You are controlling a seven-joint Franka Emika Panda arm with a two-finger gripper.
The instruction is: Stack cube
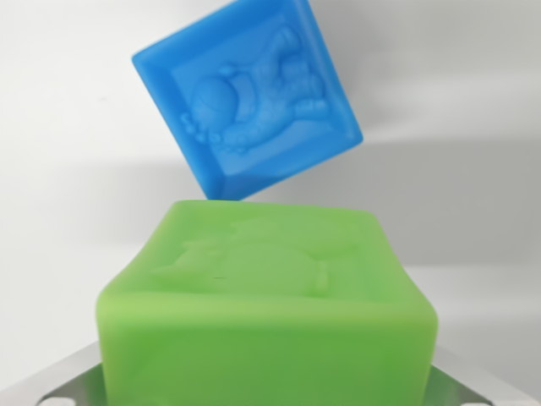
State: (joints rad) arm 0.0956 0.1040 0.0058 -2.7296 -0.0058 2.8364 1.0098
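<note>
In the wrist view, a green cube (266, 313) filled the lower half of the picture, very close to the camera. Its upper face carried a raised figure, soft and hard to read. At the bottom corners, two grey metal fingers (68, 381) of the pincer (270, 385) showed on both sides of the green cube, one at the wrist view's left and one at the wrist view's right. The green cube sat between them and the pincer seemed to be closed on it, although the contact places themselves were hidden behind the cube.

Behind it, higher in the picture, a blue cube (249, 97) lay on the white worktop (68, 169). It was turned diagonally in the picture, and its face showed a raised figure like an animal. The lower corner of the blue cube met the far edge of the green cube in the picture; if they really touched, I could not tell.
</note>
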